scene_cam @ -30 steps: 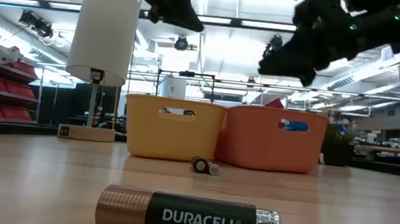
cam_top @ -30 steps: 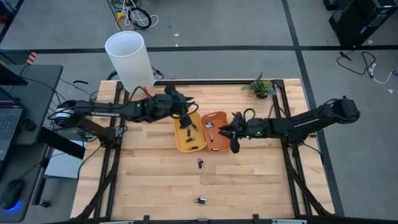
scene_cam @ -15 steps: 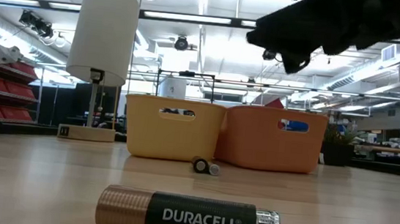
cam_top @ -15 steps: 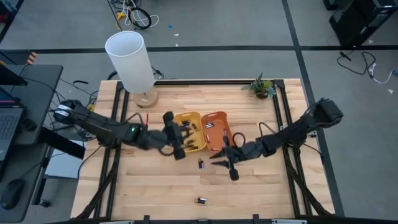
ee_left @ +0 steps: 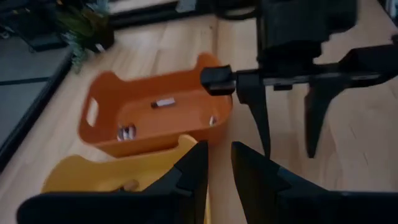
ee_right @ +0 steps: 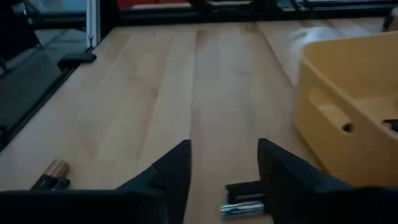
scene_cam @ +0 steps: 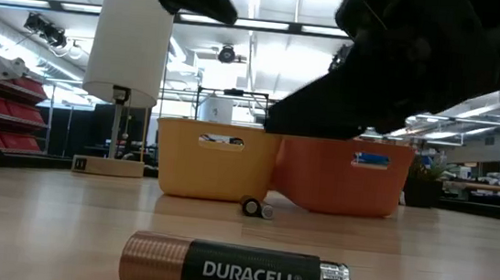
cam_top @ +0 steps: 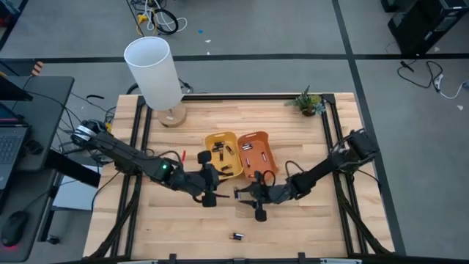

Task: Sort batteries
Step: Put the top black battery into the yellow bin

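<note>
My right gripper (ee_right: 224, 174) stands open, low over the table just in front of the trays. A small silvery battery (ee_right: 244, 203) lies on the wood between its fingers, untouched; the high view shows this battery (cam_top: 237, 192) too. My left gripper (ee_left: 217, 171) hovers beside it, toward the table's left, its fingers a narrow gap apart with nothing in it. A copper-and-black battery (scene_cam: 230, 271) lies near the front edge. More batteries lie in the yellow tray (cam_top: 223, 155) and the orange tray (cam_top: 254, 154).
A white-shaded lamp (cam_top: 154, 70) stands at the far left and a small plant (cam_top: 308, 101) at the far right corner. The two trays sit side by side mid-table. Bare wood stretches to the left, the right and the near side.
Both arms have swung from above the trays toward the table's near edge and come down. My left gripper left the yellow tray and now hangs in front of it. My right gripper left the orange tray and sank to the loose silvery battery.
</note>
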Robot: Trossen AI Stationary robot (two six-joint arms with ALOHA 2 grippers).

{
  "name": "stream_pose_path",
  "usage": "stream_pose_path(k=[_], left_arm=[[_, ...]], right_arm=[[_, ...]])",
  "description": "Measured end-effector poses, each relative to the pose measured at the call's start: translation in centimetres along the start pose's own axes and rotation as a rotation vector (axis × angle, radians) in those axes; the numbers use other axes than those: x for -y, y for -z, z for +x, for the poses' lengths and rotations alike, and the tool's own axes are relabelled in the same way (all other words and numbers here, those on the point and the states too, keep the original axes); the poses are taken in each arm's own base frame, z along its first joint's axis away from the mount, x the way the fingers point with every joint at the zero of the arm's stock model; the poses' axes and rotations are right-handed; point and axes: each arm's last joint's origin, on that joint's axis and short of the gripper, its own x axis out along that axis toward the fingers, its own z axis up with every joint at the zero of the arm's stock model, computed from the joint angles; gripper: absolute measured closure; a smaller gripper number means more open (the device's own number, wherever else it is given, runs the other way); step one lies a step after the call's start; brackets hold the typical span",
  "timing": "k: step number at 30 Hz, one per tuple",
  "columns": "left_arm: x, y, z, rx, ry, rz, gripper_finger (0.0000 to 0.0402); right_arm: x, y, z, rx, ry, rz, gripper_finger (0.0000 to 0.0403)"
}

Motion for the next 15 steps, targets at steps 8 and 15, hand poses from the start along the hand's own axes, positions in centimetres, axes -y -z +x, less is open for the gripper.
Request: stream_pose_path(k=[8, 15], left_arm=[[0.4, 0.6, 0.1, -0.024, -0.062, 0.012, 0.0316], [0.6, 0.4, -0.1, -0.007, -0.058, 0.024, 0.0316]], right_arm=[[-1.9, 0.0, 2.7, -0.063, 0.181, -0.086, 0.0131], [-3.8, -3.0, 2.3, -0.089, 0.149, -0.143, 0.0084]])
